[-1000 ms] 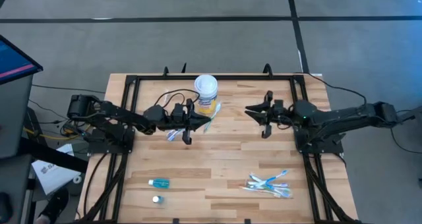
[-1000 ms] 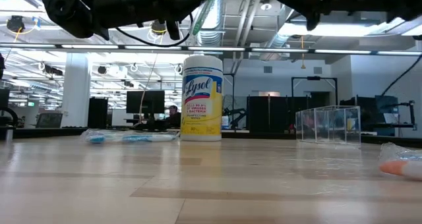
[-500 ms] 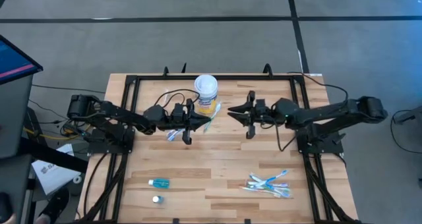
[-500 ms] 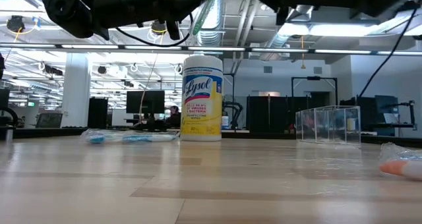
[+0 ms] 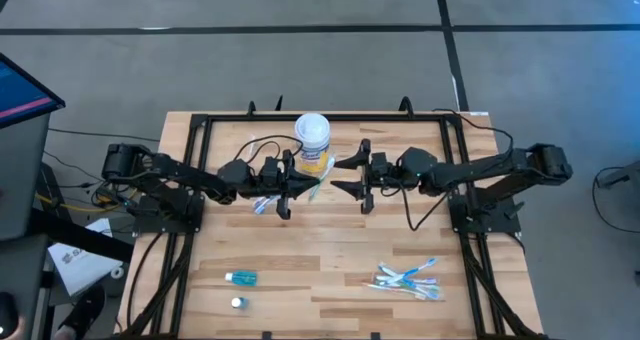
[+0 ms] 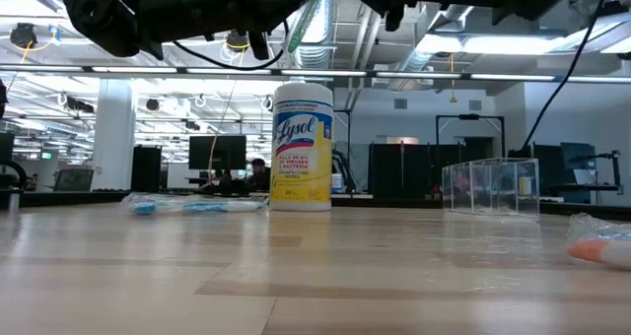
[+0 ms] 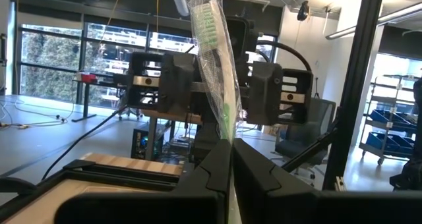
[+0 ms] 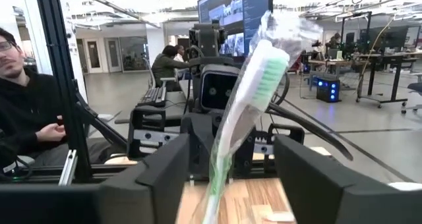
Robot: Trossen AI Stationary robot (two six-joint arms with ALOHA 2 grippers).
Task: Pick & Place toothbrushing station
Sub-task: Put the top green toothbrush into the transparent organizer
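High view: the bench is pale butcher-block wood inside a black metal frame. The left tool is clamped on a green toothbrush in a clear wrapper, held in the air just beside a white-lidded, yellow-labelled wipes canister. The right tool faces it from close by, its fingers spread wide apart. Toward the near edge lie a small blue tube, a small round cap and a loose heap of wrapped blue and white toothbrushes.

Low view: the canister stands upright on the bench, a tall cylinder with a glossy label. Flat wrapped toothbrushes lie beside it, and a clear plastic box stands farther off; whether anything is in it cannot be told.

Left wrist view: the dark fingers are pressed together on the slim brush handle; crinkled film covers its green bristles.

Right wrist view: the bristled head rises between the two wide-set fingers. A person in dark clothes sits beyond.
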